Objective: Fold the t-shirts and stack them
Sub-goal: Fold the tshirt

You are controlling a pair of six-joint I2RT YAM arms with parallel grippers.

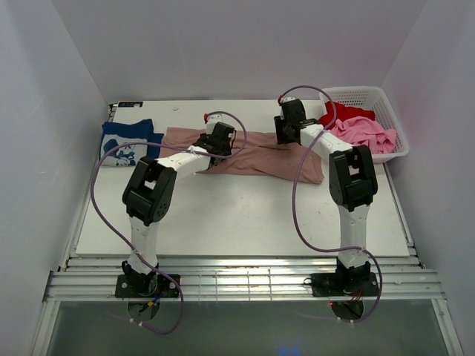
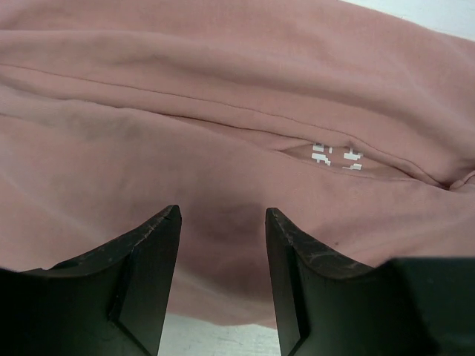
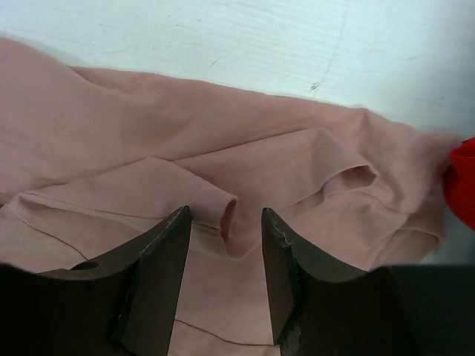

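Left gripper (image 2: pixel 223 216) and right gripper (image 3: pixel 226 215), both with jaws parted and gripping nothing, set low over the dusty pink-tan cloth t-shirt (image 1: pixel 260 154), a half-folded band whose long axis runs left-right across frame centre; navy printed t-shirt (image 1: pixel 126 141) lies folded upper left, while red t-shirt (image 1: pixel 341 113) and bright pink t-shirt (image 1: pixel 367 133) await, crumpled, in the white lattice plastic basket (image 1: pixel 387 100) upper right.
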